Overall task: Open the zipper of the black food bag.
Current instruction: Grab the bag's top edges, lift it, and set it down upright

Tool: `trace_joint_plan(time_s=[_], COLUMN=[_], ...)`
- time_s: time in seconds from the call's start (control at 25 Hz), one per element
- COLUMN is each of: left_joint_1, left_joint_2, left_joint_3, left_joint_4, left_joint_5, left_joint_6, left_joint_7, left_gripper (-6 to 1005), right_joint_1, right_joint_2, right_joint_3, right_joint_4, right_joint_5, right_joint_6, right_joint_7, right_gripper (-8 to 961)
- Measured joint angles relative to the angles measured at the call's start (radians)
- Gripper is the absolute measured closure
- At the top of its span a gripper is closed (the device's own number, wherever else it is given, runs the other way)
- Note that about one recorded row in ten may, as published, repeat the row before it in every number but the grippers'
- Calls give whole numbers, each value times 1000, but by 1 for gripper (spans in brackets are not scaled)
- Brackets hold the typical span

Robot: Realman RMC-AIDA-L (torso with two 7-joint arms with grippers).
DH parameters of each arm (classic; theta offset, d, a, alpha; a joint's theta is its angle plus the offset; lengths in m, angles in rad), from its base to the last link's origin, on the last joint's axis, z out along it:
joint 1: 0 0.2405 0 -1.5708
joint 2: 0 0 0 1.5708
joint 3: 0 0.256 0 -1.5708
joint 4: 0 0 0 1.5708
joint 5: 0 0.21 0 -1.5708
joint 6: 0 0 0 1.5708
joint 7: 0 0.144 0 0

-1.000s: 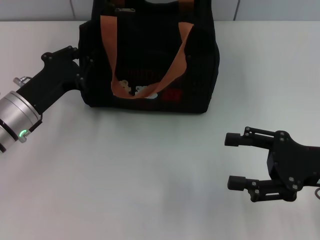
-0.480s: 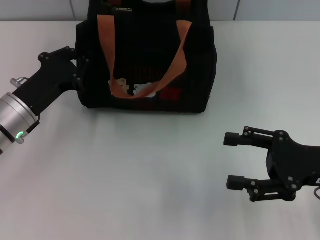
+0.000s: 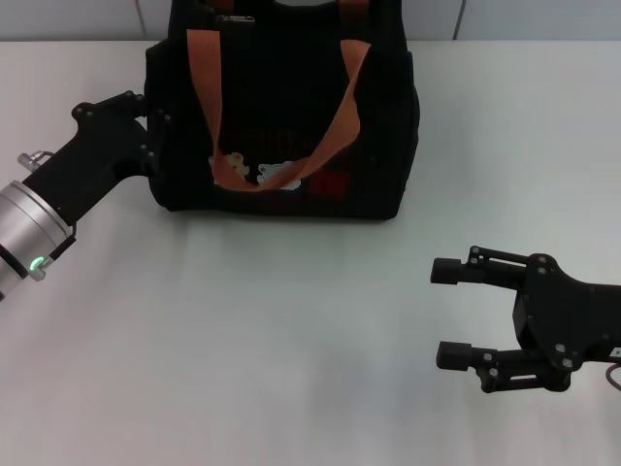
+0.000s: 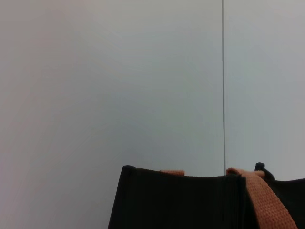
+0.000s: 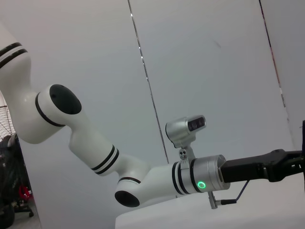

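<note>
The black food bag [image 3: 291, 116] stands upright at the far middle of the white table, its orange-brown handles [image 3: 342, 126] drooping over the front. A small silver pull tab of the zipper [image 3: 239, 17] shows on the bag's top near its far left; the zipper line is lost in the black fabric. My left gripper [image 3: 153, 136] is pressed against the bag's left side. The left wrist view shows only the bag's top edge [image 4: 181, 200] and a handle [image 4: 263, 200]. My right gripper [image 3: 454, 313] hovers open over the near right table, well apart from the bag.
The white table [image 3: 272, 330] stretches bare in front of the bag. A grey panelled wall [image 3: 524, 17] rises right behind the bag. The left arm [image 5: 143, 183] fills the lower part of the right wrist view.
The bag and my left gripper have shifted slightly to the left together. My right gripper has stayed in place, still open.
</note>
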Motion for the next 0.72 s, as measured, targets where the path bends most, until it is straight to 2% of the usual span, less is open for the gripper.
trace_joint_plan(time_s=[0.16,0.28,0.32,0.36,0.52,0.56,0.64,0.68,0.72], left_joint_1=[15,43,60,60,79,79,78,78,77], left_joint_2=[7,15,23,23,66,66,116,121,135], left_joint_3=[1,5,15,15,31,31,44,56,111], left_joint_4=[23,123,206,206,354,354,456,475,549], left_joint_5=[0,1,4,4,3,3,3,3,2], left_joint_6=[59,180,262,262,428,428,548,562,593], left_joint_7=[-23,-121,-199,-199,-353,-353,-467,-483,-538], left_gripper=[885,886,886,887,887,888,888,888,889], right_joint_1=[0,-1,-1,-1,-1,-1,0,0,0], right_joint_2=[0,0,0,0,0,0,-1,-1,-1], right_joint_3=[0,0,0,0,0,0,0,0,0], right_joint_4=[0,0,0,0,0,0,0,0,0], right_joint_5=[0,0,0,0,1,1,2,3,4], right_joint_6=[0,0,0,0,0,0,0,0,0], right_joint_7=[0,0,1,1,3,3,3,4,4], right_gripper=[132,133,133,133,134,134,135,135,135])
